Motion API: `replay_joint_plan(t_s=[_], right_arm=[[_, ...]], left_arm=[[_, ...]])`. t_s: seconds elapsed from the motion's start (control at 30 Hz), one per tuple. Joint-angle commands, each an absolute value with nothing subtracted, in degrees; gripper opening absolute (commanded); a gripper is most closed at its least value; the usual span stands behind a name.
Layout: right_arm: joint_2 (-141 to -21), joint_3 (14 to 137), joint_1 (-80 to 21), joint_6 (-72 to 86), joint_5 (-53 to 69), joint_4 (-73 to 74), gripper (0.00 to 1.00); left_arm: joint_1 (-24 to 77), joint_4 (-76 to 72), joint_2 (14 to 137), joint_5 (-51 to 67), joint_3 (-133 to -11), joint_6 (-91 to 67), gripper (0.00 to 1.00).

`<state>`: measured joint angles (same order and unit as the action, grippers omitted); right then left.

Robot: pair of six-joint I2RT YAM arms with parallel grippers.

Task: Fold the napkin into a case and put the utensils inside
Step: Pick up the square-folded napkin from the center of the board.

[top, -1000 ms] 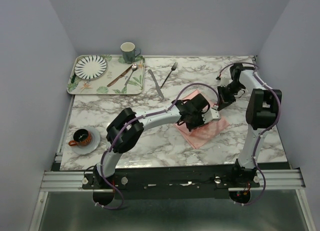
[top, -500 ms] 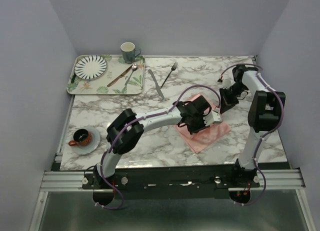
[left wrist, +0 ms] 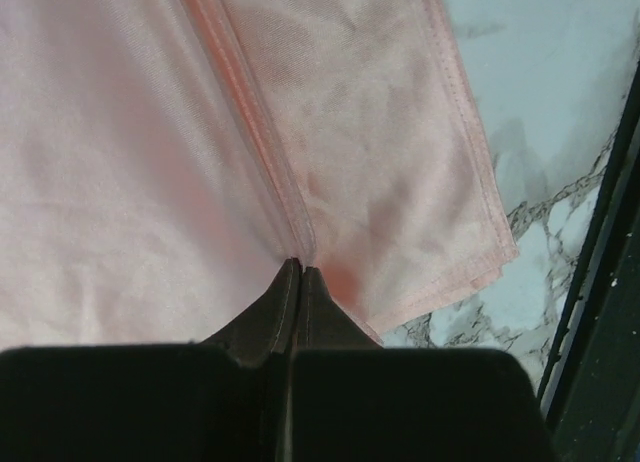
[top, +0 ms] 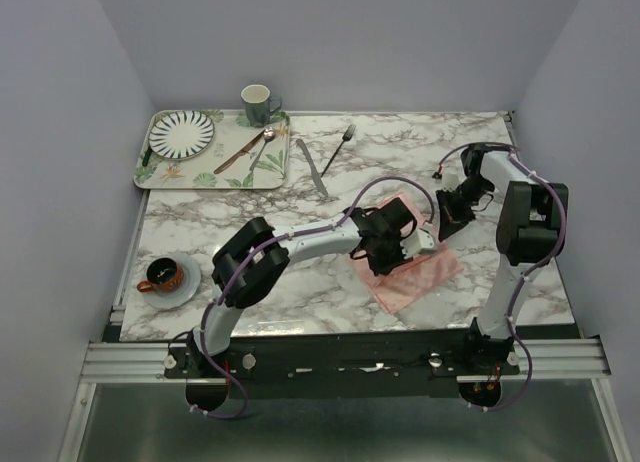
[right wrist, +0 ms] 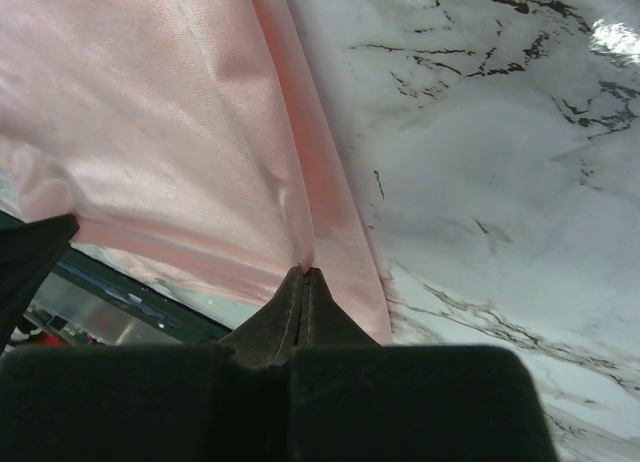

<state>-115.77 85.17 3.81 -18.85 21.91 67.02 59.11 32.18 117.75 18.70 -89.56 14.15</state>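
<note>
Salmon-pink napkin (top: 418, 272) partly folded, right of centre on marble worktop (top: 230, 222). My left jaws pinched tight on hem fold of cloth. My right jaws pinched tight on its right edge, raised off marble. Fork (top: 341, 146), knife (top: 311, 168) lie on worktop beside tray (top: 215, 178), well apart from napkin.

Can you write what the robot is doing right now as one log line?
step: folding napkin | left jaws: shut on napkin | right jaws: shut on napkin | fork, knife: on table, outside napkin
</note>
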Motion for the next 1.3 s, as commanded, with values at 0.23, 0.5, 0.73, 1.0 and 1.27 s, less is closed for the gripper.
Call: replay_joint_plan(t_s=[0.23,0.5,0.73,1.0,1.27], right_arm=[[-120.58,85.25,-1.22,-13.37,24.60,61.70,0.01],[-120.33,89.82,-3.43,-9.49,26.02,63.01,0.01],[-115.14,91.32,-3.34,-8.70,30.23,66.00,0.01],[-110.66,87.98,-3.43,-8.88,33.05,68.02,0.01],[-106.61,82.37,-3.43,-10.28,32.35,68.56,0.01]], left_arm=[[50.02,35.68,121.90,18.64,-88.32,20.20,0.00],[44.47,39.02,120.16,19.24,-90.62,27.51,0.00],[45.35,39.63,115.40,21.53,-90.79,26.45,0.00],[45.26,41.92,109.61,22.06,-90.09,26.98,0.00],[45.61,44.21,105.65,23.82,-88.42,26.46,0.00]])
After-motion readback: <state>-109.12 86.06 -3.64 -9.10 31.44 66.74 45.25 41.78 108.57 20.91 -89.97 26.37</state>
